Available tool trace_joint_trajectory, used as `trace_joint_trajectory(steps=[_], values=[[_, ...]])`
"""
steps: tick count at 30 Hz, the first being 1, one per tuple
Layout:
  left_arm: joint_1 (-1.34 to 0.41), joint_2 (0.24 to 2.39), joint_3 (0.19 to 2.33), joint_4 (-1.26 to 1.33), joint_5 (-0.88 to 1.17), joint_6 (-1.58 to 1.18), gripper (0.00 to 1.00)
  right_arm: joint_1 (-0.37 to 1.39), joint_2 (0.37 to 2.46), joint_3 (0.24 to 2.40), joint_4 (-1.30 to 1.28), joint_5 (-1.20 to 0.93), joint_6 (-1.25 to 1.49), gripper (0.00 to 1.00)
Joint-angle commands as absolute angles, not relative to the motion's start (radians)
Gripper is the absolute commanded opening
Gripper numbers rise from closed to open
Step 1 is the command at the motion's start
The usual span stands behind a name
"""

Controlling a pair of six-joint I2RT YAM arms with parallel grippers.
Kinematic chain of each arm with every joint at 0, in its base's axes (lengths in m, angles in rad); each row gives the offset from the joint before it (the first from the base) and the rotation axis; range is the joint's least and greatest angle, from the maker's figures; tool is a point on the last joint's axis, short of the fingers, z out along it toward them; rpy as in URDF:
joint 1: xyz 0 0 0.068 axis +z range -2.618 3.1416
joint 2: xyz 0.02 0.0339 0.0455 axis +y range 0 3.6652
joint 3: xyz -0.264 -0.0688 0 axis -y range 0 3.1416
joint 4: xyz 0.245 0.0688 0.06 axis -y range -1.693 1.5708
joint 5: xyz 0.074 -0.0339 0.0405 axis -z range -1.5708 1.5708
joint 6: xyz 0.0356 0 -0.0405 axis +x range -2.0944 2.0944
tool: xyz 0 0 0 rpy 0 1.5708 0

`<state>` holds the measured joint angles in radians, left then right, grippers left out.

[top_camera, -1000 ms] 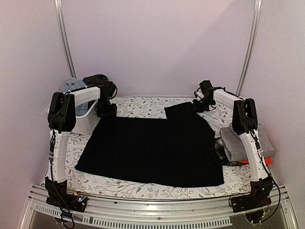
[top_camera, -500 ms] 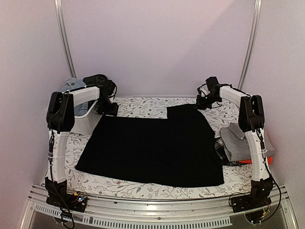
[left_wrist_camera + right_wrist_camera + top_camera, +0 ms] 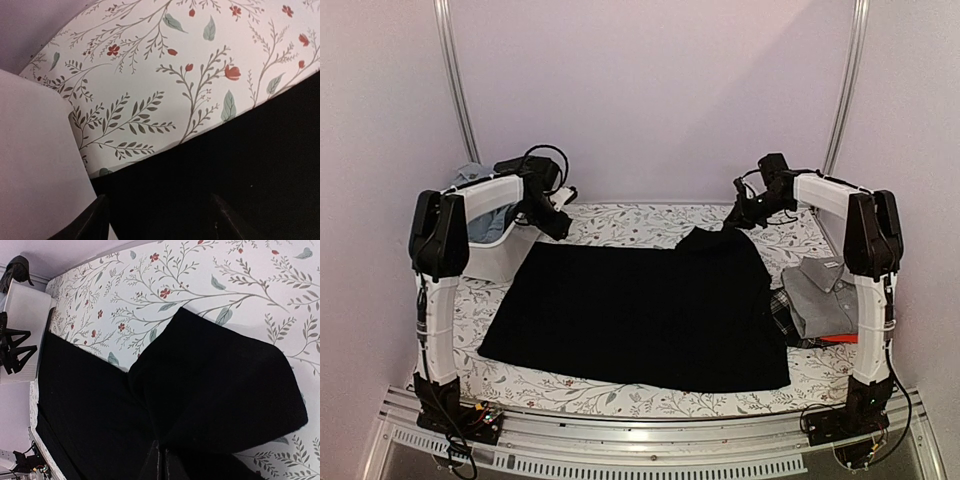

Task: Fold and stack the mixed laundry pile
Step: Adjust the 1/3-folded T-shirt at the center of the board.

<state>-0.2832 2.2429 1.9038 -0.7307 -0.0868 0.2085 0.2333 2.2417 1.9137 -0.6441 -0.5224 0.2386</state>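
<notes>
on far edge of black garment [image 3: 640,310], right end effector [image 3: 161,450]

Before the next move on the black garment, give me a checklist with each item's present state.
1. Right gripper shut on the black garment at its far right corner: ok.
2. Left gripper gripping the far left corner: not ok, open and empty above it.
3. Garment's near edge flat on the table: ok.
4. Plaid cloth clear of the garment: cannot tell, their edges meet.
5. White tub apart from the left fingers: ok, though close.
</notes>
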Motion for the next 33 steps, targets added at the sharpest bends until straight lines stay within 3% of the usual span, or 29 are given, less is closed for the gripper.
trace_joint_trajectory(steps=[1,9,16,27,30,33], values=[[-0.291,2.276,1.903,-0.746,-0.152,0.434,0.64,0.265,2.154,1.824,-0.638,-0.564,0.226,0.00],[-0.253,2.404,2.008,-0.766,-0.152,0.509,0.52,0.280,2.132,1.805,-0.675,-0.553,0.221,0.00],[-0.229,2.470,2.015,-0.779,-0.097,0.525,0.51,0.280,2.126,1.817,-0.709,-0.538,0.201,0.00],[-0.222,2.514,1.947,-0.893,0.179,0.510,0.48,0.279,2.138,1.845,-0.730,-0.519,0.191,0.00],[-0.220,2.518,1.947,-0.909,0.202,0.498,0.41,0.273,2.139,1.847,-0.733,-0.518,0.185,0.00],[-0.213,2.514,1.938,-0.911,0.212,0.489,0.24,0.264,2.139,1.853,-0.739,-0.519,0.180,0.00]])
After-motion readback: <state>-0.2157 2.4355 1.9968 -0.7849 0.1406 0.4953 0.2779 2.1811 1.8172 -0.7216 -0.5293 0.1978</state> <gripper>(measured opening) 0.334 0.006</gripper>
